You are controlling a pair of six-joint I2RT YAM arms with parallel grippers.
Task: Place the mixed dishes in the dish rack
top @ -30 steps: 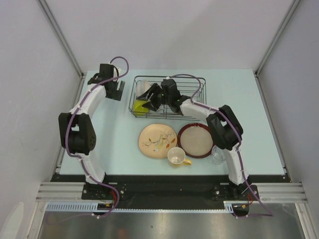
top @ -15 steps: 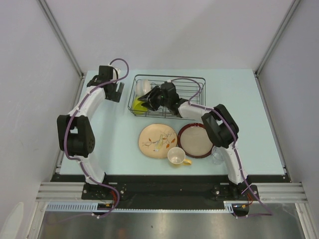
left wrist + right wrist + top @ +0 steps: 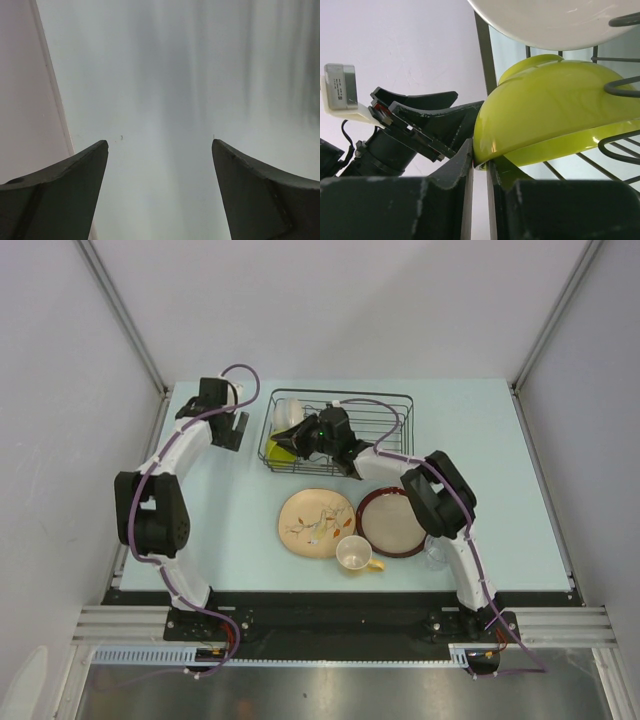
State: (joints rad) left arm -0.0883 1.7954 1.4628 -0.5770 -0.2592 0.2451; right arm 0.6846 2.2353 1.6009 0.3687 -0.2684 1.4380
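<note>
The lime-green bowl is gleaming glossy, the white bowl is looking plain, and the dish rack is showing black wire. A beige plate is carrying a brownish leaf sprig, a tan plate is wearing a dark-red rim, and a cream cup is sporting a yellow handle. The worktop is looking pale mint. Purple cables are contrasting with the black-and-white arms.
</note>
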